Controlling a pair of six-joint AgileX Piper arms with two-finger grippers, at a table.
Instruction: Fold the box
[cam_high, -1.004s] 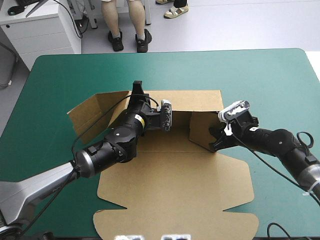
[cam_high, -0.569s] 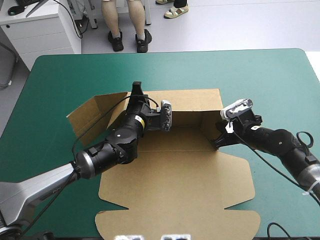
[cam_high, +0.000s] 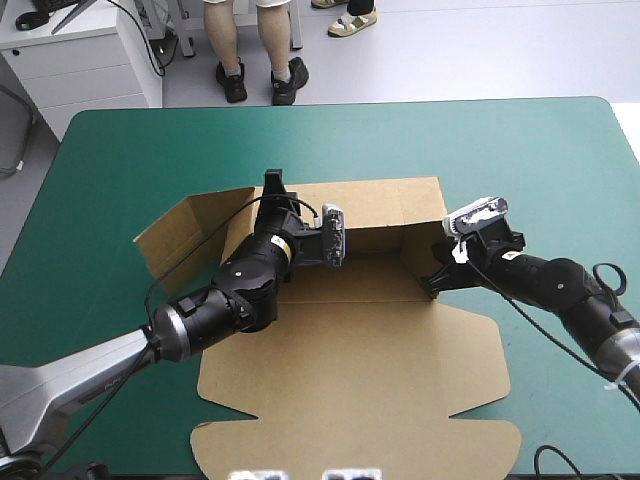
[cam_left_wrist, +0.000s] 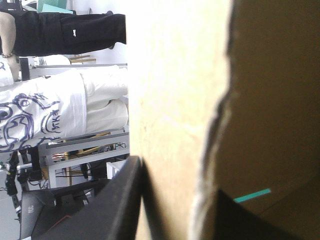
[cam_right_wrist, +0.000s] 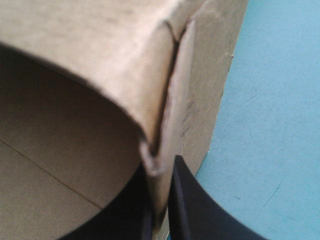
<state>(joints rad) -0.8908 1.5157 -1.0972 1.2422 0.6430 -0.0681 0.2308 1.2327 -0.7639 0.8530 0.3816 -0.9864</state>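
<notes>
Box (cam_high: 345, 288): brown board at the table's centre; far wall (cam_high: 385, 205), left flap (cam_high: 185, 232) and right flap (cam_high: 420, 255) raised; lid (cam_high: 350, 390) flat toward the near edge.
Left gripper (cam_high: 274, 186): opening at the far wall's top edge, board between its fingers.
Right gripper (cam_high: 437, 282): pinching the right flap's near corner.
Change: right flap stands farther outward than earlier, the right gripper with it; left flap as before.
Table (cam_high: 520, 150): teal-green cover, showing left, right and beyond the box.
</notes>
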